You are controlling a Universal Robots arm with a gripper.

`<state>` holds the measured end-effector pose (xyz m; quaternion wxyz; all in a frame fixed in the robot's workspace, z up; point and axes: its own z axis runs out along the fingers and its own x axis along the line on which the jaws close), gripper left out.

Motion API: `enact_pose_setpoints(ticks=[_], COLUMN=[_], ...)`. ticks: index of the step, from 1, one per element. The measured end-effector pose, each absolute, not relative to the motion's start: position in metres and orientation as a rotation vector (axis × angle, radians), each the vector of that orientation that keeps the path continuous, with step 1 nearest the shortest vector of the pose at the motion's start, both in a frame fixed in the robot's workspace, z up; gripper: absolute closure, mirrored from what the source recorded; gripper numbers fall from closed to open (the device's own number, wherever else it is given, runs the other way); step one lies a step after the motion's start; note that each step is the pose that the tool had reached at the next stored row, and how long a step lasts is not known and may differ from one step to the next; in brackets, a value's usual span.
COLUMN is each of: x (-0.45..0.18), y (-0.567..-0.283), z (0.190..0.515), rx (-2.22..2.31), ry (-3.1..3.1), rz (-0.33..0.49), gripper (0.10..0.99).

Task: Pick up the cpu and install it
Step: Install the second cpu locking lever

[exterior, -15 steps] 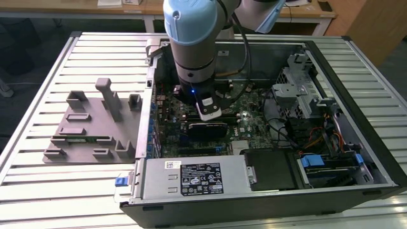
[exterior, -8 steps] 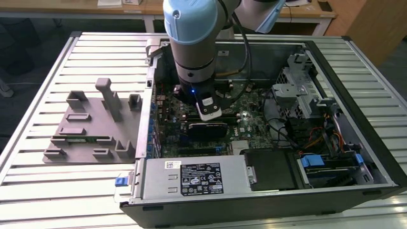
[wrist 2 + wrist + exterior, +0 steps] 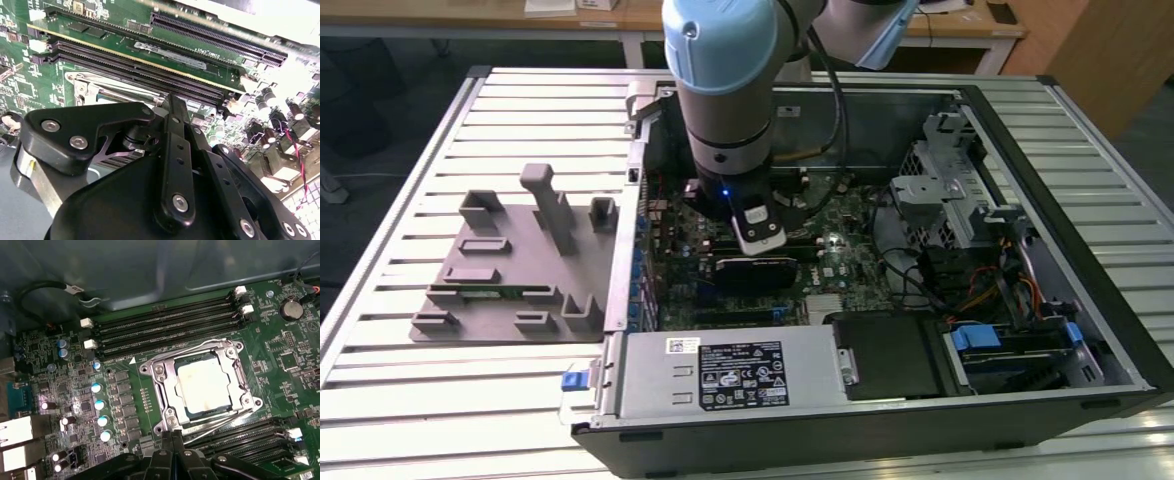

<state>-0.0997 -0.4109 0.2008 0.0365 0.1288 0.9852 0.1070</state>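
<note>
The cpu (image 3: pixel 206 385) is a flat square chip with a pale, dull-shining metal top and a thin darker rim, lying level inside the socket (image 3: pixel 165 390) on the motherboard (image 3: pixel 280 360) — seated within the silver metal frame, whose thin wire levers run along its sides. In the first wrist view the green board is crowded with small round capacitors and long black memory slots (image 3: pixel 165 327) flanking the socket on two sides. The gripper (image 3: pixel 174 440) hangs just beside the socket's edge, its black matte fingers (image 3: pixel 167 442) pressed together at the tip with nothing between them; in the second wrist view its jointed black links and silver screws stand above the socket frame and more slots. In the exterior view the arm (image 3: pixel 720 90) reaches down into the open computer case (image 3: pixel 1067 330) — grey metal walls, drive cages and cables hem it in closely — on a ribbed metal table (image 3: pixel 400 390), with a grey parts fixture (image 3: pixel 520 260) at the exterior view's left.
</note>
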Motion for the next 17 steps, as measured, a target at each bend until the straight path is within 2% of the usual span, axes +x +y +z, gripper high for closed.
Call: enact_pose_setpoints(ticks=[17], x=[-0.0982], y=[-0.4136], z=[0.1994], rx=[0.259], ry=[3.049], rz=[0.35], gripper=[0.98])
